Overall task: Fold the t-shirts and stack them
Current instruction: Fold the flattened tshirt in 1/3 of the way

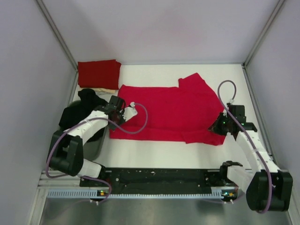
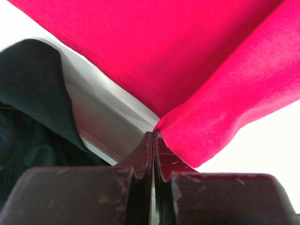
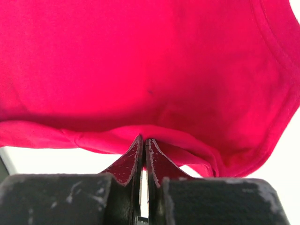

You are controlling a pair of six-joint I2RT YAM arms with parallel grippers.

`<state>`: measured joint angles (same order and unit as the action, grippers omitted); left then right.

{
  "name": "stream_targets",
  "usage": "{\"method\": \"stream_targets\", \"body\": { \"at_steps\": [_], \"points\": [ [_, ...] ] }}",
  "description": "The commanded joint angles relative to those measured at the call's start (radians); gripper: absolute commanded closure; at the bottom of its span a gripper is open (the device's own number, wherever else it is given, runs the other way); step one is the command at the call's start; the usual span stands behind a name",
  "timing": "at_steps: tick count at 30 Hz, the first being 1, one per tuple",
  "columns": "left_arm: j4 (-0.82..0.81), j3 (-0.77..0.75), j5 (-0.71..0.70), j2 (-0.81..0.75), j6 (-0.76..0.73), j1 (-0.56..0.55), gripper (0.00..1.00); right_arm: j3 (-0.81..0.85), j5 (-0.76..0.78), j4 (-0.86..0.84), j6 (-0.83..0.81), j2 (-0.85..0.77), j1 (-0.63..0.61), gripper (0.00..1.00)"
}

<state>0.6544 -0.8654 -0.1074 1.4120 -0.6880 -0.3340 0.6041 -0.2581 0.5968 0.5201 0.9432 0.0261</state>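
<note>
A red t-shirt (image 1: 168,112) lies spread across the middle of the white table. My left gripper (image 1: 123,114) is shut on the shirt's left edge; in the left wrist view (image 2: 153,136) the jaws are pressed together on a corner of red cloth (image 2: 211,93). My right gripper (image 1: 216,125) is shut on the shirt's right lower edge; in the right wrist view (image 3: 143,139) the jaws pinch a fold of red cloth (image 3: 150,75). A folded red shirt (image 1: 99,73) lies at the back left on a cream-coloured shirt (image 1: 104,89), of which only an edge shows.
A grey bin (image 1: 96,147) holding dark cloth (image 1: 82,110) stands at the left, under my left arm; the dark cloth (image 2: 28,108) and the bin's rim (image 2: 103,126) show in the left wrist view. Grey walls enclose the table on three sides.
</note>
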Motion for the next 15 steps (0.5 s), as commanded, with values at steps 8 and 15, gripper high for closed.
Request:
{"method": "stream_targets", "body": {
  "at_steps": [8, 15],
  "points": [
    [-0.134, -0.149, -0.078, 0.179, 0.051, 0.009, 1.0, 0.203, 0.074, -0.18, -0.21, 0.353, -0.003, 1.0],
    [-0.193, -0.19, -0.126, 0.248, 0.053, 0.009, 1.0, 0.281, 0.086, -0.187, -0.259, 0.479, -0.003, 1.0]
  ]
}}
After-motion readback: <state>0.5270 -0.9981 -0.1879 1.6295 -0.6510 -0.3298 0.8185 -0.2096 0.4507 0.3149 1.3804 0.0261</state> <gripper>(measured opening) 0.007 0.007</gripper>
